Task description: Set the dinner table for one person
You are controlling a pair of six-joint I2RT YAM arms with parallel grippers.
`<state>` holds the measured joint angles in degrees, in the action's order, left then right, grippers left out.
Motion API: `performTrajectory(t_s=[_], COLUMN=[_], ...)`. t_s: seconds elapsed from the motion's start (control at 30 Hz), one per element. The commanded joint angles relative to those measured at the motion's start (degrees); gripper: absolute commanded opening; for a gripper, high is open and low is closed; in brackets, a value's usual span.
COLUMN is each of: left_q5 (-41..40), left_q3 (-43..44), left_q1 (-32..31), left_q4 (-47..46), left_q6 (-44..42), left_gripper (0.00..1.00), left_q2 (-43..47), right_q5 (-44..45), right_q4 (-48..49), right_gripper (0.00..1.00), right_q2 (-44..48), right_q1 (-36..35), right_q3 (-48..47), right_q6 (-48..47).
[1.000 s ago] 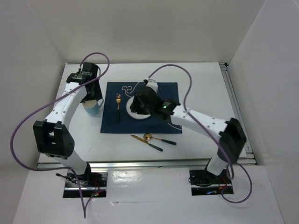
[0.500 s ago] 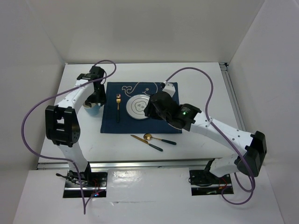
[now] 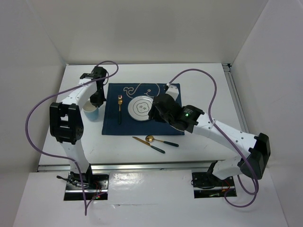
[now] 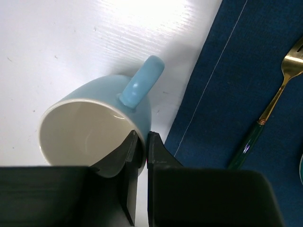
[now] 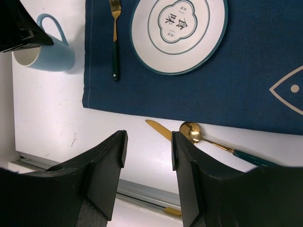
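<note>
A light blue mug stands on the white dinner table, just left of the navy whale placemat. My left gripper is shut on the mug's rim beside the handle, one finger inside and one outside. In the top view the mug sits under that gripper. A white plate and a gold fork lie on the placemat. My right gripper hangs open and empty above the placemat's near edge, over a gold knife and spoon.
The knife and spoon lie on bare table just in front of the placemat. A silver rail runs along the near edge and another along the right. White walls enclose the table. Purple cables loop over both arms.
My left gripper has closed onto the mug's rim. The right arm has swung off the plate toward the right and now holds still.
</note>
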<state>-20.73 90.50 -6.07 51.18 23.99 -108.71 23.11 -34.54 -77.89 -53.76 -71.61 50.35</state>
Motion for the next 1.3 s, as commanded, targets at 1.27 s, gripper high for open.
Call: performTrajectory(t_s=[1.27], left_q5=[19.94], left_q3=[28.84], left_q1=[-39.1], left_q4=[-1.61], left_q6=[4.84], left_gripper=[0.0], left_q2=[-12.31], right_q5=[17.32], right_q4=[-38.84], right_gripper=[0.54], right_q2=[33.5], right_q1=[6.91], right_q3=[14.13], right_q6=[34.64])
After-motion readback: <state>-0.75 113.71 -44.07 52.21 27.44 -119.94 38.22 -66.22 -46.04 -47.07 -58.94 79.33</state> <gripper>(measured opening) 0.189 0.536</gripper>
